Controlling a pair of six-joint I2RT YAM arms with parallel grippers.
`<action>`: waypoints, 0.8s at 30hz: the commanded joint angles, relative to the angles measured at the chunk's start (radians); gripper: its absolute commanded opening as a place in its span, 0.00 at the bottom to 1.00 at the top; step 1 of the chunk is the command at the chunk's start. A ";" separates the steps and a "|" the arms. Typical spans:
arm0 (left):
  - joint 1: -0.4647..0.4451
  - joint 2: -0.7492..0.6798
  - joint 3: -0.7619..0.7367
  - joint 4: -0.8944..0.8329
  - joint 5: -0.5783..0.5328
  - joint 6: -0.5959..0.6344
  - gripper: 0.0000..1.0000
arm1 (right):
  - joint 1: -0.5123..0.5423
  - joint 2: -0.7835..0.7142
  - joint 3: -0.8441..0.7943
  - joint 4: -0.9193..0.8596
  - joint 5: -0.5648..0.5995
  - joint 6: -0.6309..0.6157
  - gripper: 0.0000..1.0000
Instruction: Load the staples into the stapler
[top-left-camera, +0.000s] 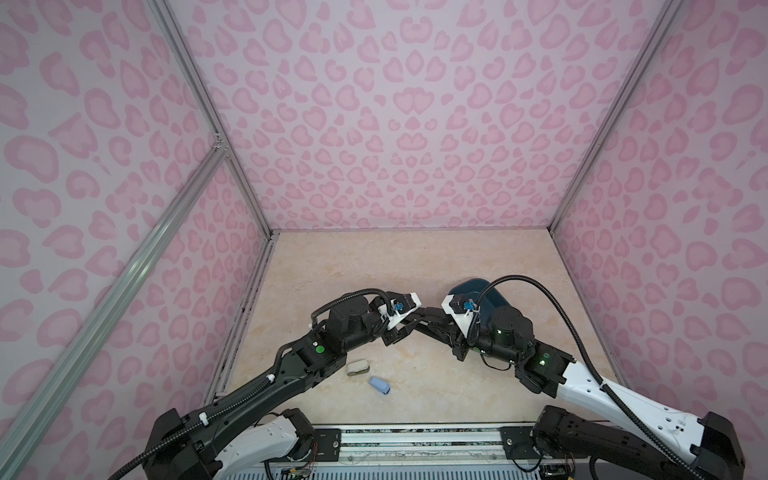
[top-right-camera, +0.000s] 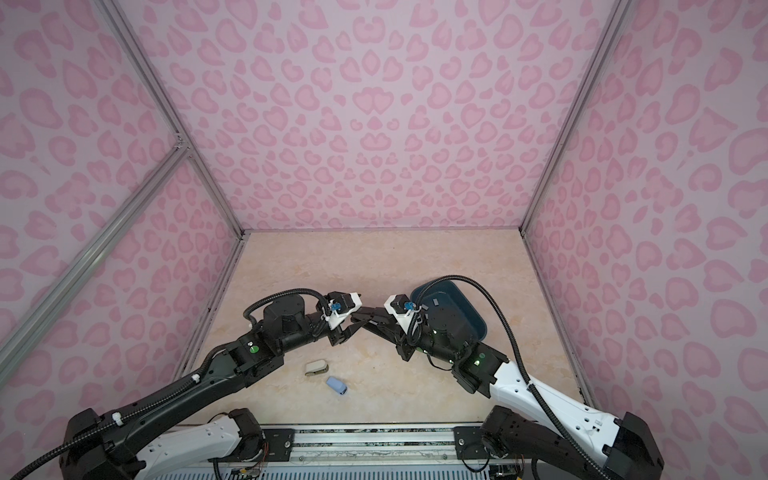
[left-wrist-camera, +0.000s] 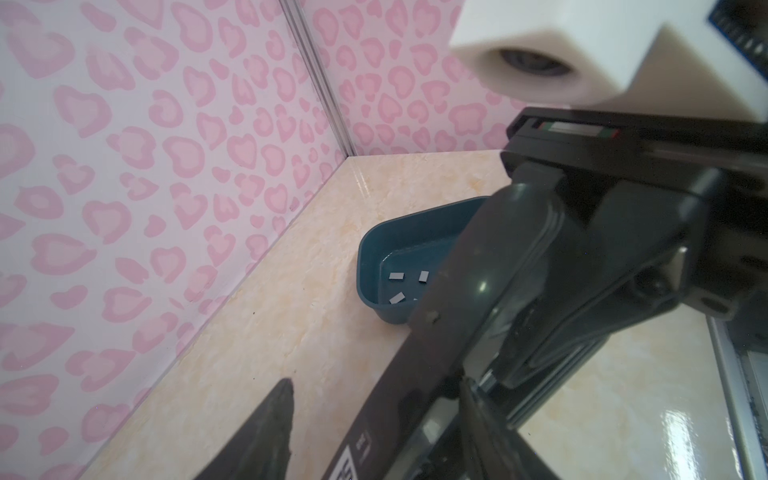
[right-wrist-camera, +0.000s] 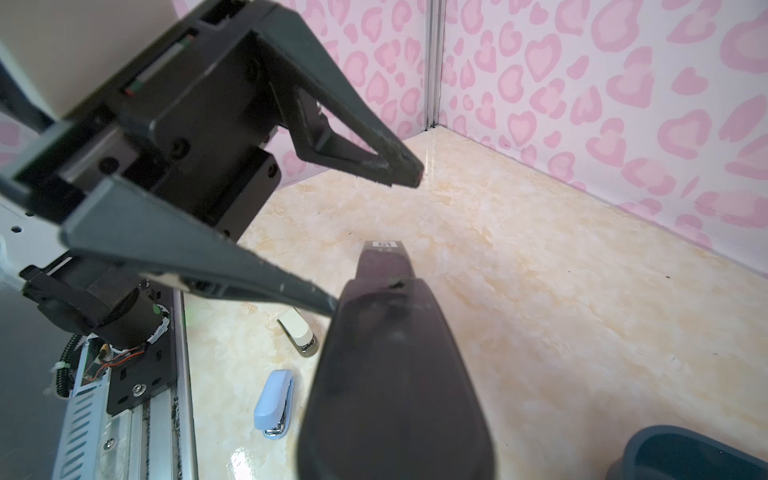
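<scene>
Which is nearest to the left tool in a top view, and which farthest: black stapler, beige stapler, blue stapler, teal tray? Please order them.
1. The black stapler, right at the left tool, above the table.
2. The beige stapler, on the table, nearer the arm bases.
3. The blue stapler, further that way, and the teal tray, on the right: too close to call.

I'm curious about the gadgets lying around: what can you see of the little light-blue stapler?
The light-blue stapler is small, with a smooth, rounded, plastic-looking top and shiny metal at one end. It lies closed and flat on the pale marbled table, toward its front edge. Nothing touches it; a cream stapler lies close by, apart.
</scene>
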 joint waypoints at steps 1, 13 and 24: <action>-0.013 0.027 0.026 0.042 -0.034 0.031 0.65 | 0.006 0.011 0.014 0.087 -0.014 -0.003 0.00; -0.025 0.100 0.072 0.091 -0.171 0.021 0.52 | 0.015 0.042 0.022 0.100 -0.026 0.003 0.00; 0.171 0.077 0.126 0.104 -0.056 -0.124 0.46 | 0.017 0.043 0.000 0.086 0.022 -0.003 0.00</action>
